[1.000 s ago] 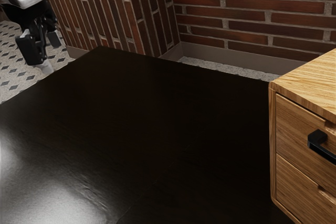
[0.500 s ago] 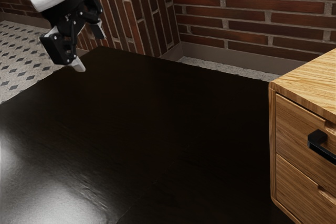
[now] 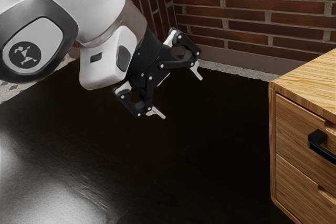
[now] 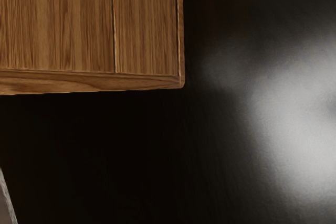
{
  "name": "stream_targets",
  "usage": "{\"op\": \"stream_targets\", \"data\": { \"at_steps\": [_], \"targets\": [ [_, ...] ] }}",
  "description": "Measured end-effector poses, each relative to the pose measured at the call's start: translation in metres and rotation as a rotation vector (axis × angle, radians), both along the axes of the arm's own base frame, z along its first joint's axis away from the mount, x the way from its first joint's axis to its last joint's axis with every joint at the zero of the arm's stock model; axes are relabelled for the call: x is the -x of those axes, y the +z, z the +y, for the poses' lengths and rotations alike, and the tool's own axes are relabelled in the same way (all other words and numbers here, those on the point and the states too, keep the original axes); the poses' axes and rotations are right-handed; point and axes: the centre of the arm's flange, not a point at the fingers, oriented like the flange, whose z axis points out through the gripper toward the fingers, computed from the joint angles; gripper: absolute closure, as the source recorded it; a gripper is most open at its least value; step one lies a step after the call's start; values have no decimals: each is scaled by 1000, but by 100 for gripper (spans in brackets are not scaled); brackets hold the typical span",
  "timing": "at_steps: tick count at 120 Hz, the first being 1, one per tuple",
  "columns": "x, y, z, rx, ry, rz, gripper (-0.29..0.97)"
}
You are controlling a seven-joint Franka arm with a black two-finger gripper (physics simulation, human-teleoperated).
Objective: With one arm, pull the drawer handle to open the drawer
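drawer handle [image 3: 321, 147]: black bar on the upper drawer [image 3: 294, 129] of a wooden cabinet [image 3: 307, 85], at the exterior view's right edge, partly cut off.
gripper [image 3: 177, 94]: fingers spread wide, holding nothing; above the dark table [image 3: 220, 150], well apart from the handle.
step, judged: approach.
handling note: set the 2 fingers either side of the bar, close fully, then pull straight along the drawer's travel, without sideways drag.
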Motion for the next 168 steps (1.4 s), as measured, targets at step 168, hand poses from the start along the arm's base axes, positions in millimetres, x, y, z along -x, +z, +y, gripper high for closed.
{"op": "stream_targets", "data": {
  "at_steps": [168],
  "targets": [
    [0, -62, -198, -126, -462, -117, 0]
  ]
}}
